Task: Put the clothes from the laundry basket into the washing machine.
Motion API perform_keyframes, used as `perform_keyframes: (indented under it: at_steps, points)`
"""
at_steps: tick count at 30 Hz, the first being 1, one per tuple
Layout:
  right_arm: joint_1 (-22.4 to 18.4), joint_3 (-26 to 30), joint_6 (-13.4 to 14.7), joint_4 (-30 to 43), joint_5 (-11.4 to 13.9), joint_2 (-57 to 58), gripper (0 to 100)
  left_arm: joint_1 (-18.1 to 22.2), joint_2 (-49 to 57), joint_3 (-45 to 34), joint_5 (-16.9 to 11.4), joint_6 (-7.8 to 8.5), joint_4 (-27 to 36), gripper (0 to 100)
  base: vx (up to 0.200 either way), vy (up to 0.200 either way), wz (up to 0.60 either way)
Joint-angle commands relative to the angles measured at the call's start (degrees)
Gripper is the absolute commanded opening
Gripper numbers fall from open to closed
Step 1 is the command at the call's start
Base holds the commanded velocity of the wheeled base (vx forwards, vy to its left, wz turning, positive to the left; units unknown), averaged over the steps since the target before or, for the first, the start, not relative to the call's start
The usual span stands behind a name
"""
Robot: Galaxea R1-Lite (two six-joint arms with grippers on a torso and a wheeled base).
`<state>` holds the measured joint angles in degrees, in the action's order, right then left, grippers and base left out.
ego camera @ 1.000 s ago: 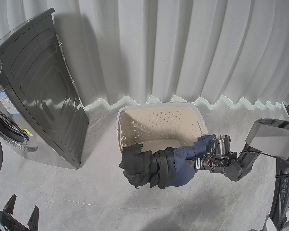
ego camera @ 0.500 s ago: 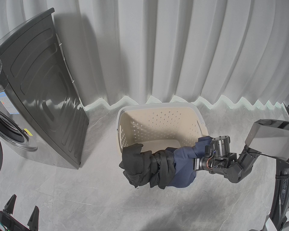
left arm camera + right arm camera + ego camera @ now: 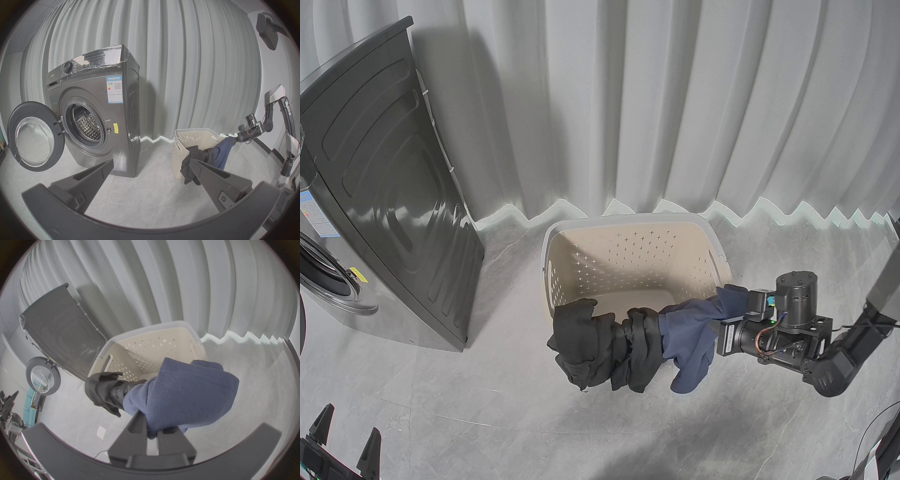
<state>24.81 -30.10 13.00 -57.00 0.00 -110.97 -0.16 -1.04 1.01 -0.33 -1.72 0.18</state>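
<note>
At five o'clock beside the laundry basket (image 3: 631, 220): clamps a blue garment (image 3: 687, 344) in the right gripper (image 3: 720, 326), black garment (image 3: 600, 350) tangled with it over the near rim. Holds left gripper (image 3: 342, 439) wide at seven. Risks dragging the basket, or shedding the black garment before the washing machine (image 3: 375, 187) at nine.

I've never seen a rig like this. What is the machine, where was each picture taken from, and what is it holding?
This is a two-armed robot. One picture looks down from a camera on its head; the other two come from cameras on its wrists. On the floor stand a beige laundry basket and a grey washing machine with its round door open. The right claw is shut on a blue garment, which is tangled with a black garment hanging over the basket's near rim. The left claw is open and holds nothing.
</note>
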Motion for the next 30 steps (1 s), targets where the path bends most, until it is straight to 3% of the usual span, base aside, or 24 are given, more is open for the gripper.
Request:
perform_keyframes:
  at_steps: [1, 9, 12, 14, 25, 30]
  points:
    - [3.2, 5.4, 0.0, -0.7, -0.1, 12.4, 0, 0.0, 1.0, -0.9, 0.0, 0.05, 0.0, 100, 0.0, 0.0, 0.0]
    - [5.3, 6.0, -0.3, -0.7, -0.2, 22.5, 0, 0.0, 1.0, -0.9, 0.0, 0.22, 0.0, 100, 0.0, 0.0, 0.0]
    - [6.7, 5.3, -1.5, -0.6, -1.7, 24.5, 0, 0.0, 1.0, -0.9, 0.0, 0.4, 0.0, 100, 0.0, 0.0, 0.0]
    - [6.7, 4.8, -2.9, -0.6, -1.9, 25.5, 0, 0.0, 1.0, -0.9, -0.1, 0.4, 0.0, 100, 0.0, 0.0, 0.0]
    - [6.1, 1.7, -4.8, 1.8, -2.5, 32.1, 0, 0.0, 1.0, -0.9, -0.1, 0.66, 0.0, 100, 0.0, 0.0, 0.0]
    - [6.0, 1.6, -5.1, 2.7, -2.5, 33.4, 0, 0.0, 1.0, -0.9, -0.1, 0.49, 0.0, 100, -0.2, 0.0, 0.0]
